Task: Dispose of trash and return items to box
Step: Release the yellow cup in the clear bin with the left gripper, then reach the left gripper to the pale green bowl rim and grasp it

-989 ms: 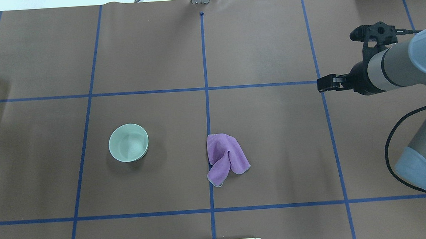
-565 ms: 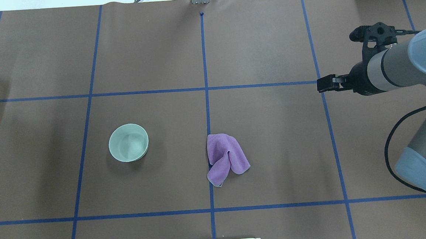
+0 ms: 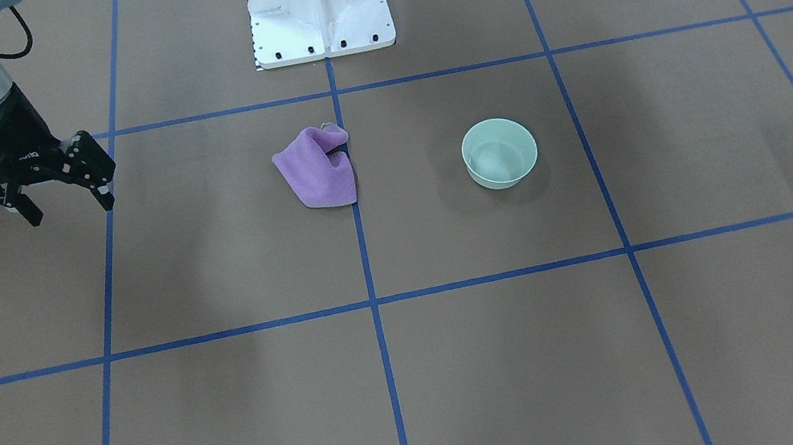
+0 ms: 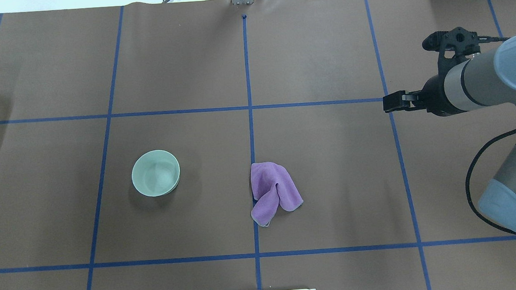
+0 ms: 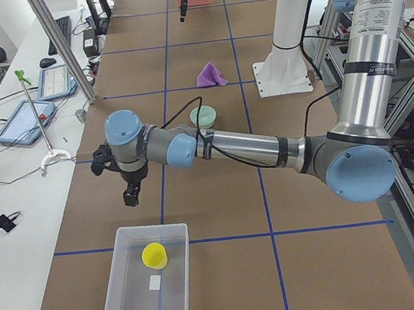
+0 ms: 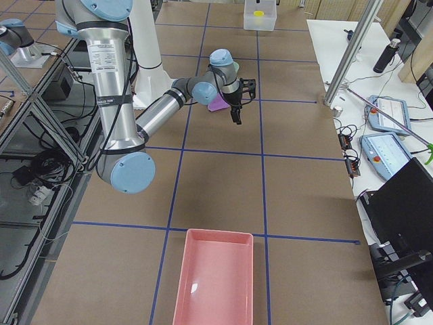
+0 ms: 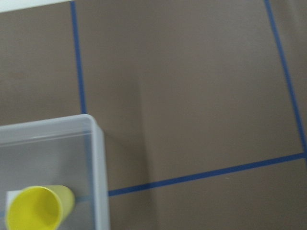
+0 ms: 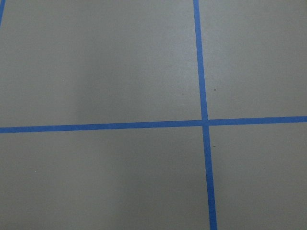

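The overhead camera looks down from behind the robot (image 3: pixel 316 0); the front-facing one faces it across the table (image 3: pixel 234 414), steeply down. They share the bowl (image 4: pixel 156 173) and cloth (image 4: pixel 272 192), mirrored: bowl at the cloth's 9 o'clock overhead, 3 o'clock in front. Side cameras look along the table from each end. The left wrist camera hangs close over the box (image 7: pixel 98 158), also in the left-end view.

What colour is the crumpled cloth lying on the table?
Purple; the cloth shows best in the overhead view.
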Controlling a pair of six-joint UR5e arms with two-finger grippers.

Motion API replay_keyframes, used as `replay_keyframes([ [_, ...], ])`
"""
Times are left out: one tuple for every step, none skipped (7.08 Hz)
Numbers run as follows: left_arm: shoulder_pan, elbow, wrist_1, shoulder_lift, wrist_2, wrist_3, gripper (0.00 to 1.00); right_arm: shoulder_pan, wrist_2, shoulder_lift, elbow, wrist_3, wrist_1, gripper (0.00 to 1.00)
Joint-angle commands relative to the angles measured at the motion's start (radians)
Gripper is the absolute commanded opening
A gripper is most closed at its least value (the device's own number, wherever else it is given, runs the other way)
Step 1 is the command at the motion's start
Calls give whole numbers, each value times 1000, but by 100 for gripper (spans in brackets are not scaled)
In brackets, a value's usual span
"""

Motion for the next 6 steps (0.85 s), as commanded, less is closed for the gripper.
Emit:
replay_keyframes([
  [256,-125,-98,25,83,-350,98,-4,0,7,0,0,1,100],
  [377,-122,-180,22,163,-504,98,-6,0,16,-3,0,-1,100],
  [489,-120,-222,7,229,-611,98,-8,0,17,-3,0,-1,100],
  [595,-117,-242,-19,311,-707,98,-8,0,17,-5,0,-1,100],
  [693,-108,-242,-53,385,-782,98,-8,0,17,-5,0,1,100],
  [765,-103,-243,-63,442,-802,94,-8,0,18,-5,0,1,100],
])
